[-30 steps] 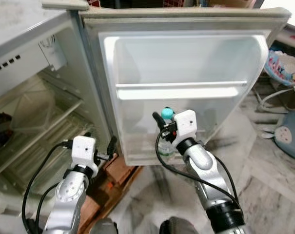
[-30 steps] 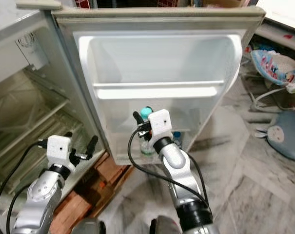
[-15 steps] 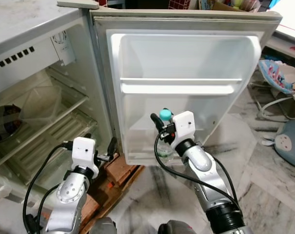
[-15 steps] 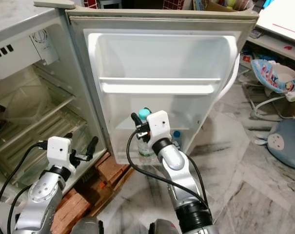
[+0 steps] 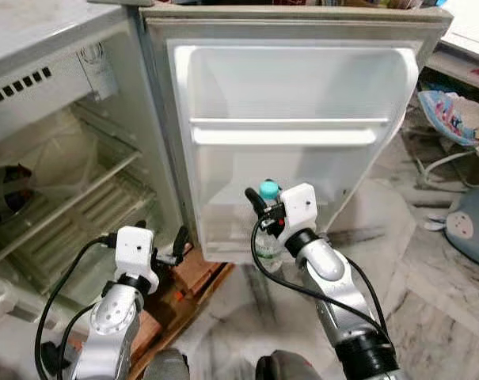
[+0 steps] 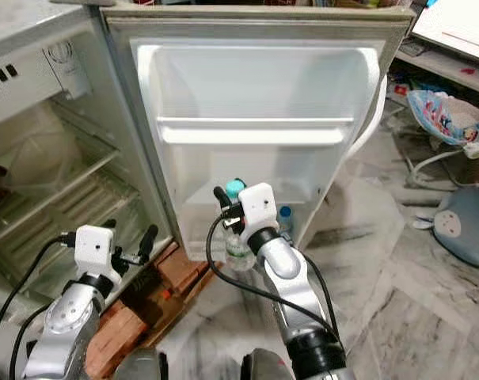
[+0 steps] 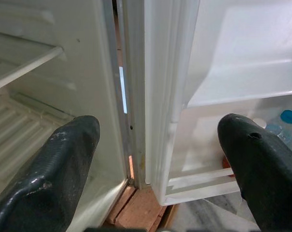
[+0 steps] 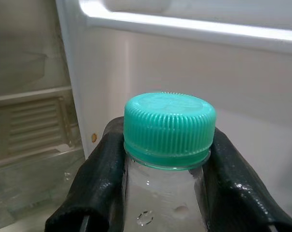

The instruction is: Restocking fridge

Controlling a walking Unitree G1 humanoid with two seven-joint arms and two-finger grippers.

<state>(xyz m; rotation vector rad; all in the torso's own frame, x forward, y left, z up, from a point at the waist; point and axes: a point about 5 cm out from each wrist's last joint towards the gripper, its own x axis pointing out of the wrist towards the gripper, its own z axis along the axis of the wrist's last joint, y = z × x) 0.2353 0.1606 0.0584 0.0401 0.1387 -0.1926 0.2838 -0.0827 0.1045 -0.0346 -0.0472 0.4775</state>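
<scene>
Two grippers are up in front of an open fridge point(image 5: 57, 158). The right gripper point(image 8: 160, 179) is clamped on a clear bottle point(image 8: 162, 203) just under its teal cap point(image 8: 169, 129), one black finger pressing each side of the neck. It holds the bottle upright at the front of the lowest shelf point(image 5: 247, 247) of the open fridge door point(image 5: 294, 134). A second bottle with a blue cap point(image 6: 284, 214) stands in that same bottom door shelf, just beside the right wrist. The left gripper point(image 7: 160, 159) hovers with its fingers point(image 7: 59, 164) spread wide apart and nothing between them, near the door's hinge edge, above some reddish bricks point(image 5: 195, 277) under the fridge.
</scene>
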